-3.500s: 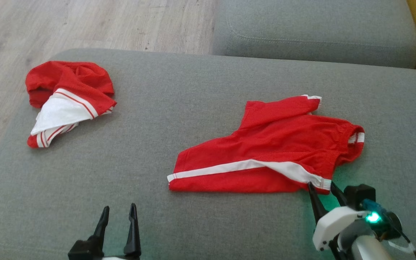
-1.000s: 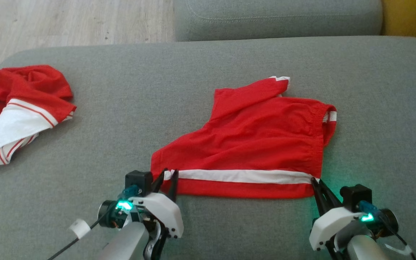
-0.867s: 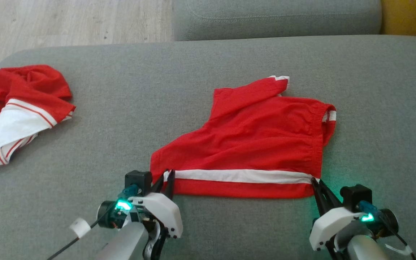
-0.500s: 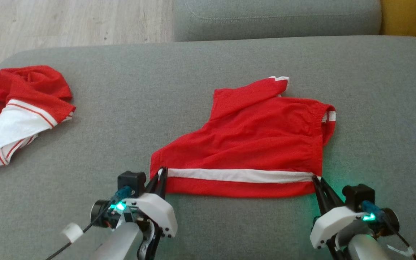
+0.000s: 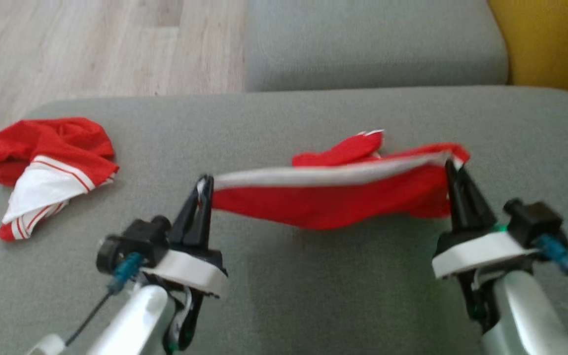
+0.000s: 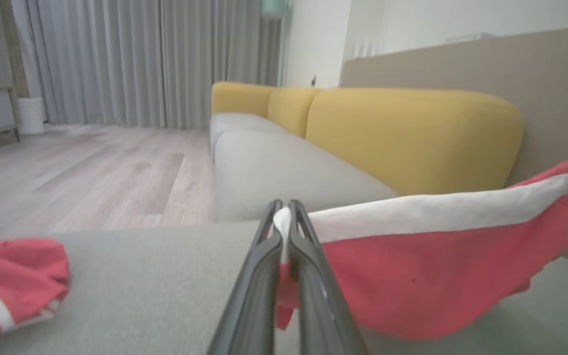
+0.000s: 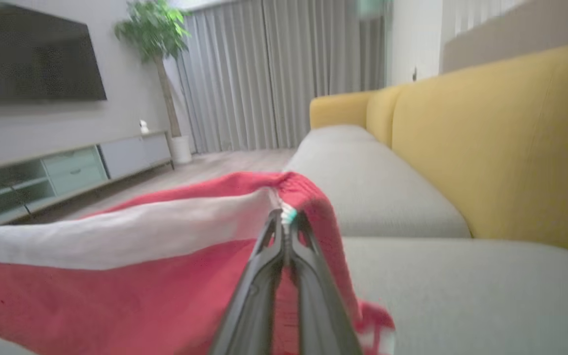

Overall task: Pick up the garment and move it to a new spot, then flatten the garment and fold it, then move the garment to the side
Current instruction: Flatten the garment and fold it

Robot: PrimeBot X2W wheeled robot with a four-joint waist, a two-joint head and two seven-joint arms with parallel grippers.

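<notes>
Left tool [image 5: 204, 182]: fingers are pressing together, pinching one end of the garment [image 5: 333, 202] at its white stripe [image 5: 313, 175]. In the left wrist view a fold of white cloth is showing between the two dark fingertips.

Right tool [image 5: 449, 165]: fingers are pressing together, pinching the other end of the garment where the stripe is meeting the gathered red edge. The right wrist view is showing the cloth clamped at the very tips.

The garment is hanging stretched between the two tools, stripe along the top edge and red cloth sagging below it in a shallow curve. It is casting a shadow on the grey sofa cushion [image 5: 313, 286] under it. Whether the lowest part is touching the cushion, I cannot tell. A red flap with white trim is sticking up just beyond the stripe, nearer the right tool than the left.

A second red-and-white garment [image 5: 52, 162] is lying crumpled on the same cushion, well apart from the left tool, out on its outer side.

Beyond both tools another grey cushion [image 5: 372, 44] is adjoining, with a yellow backrest [image 5: 550, 44] past the right tool and wooden floor [image 5: 91, 44] past the left.
</notes>
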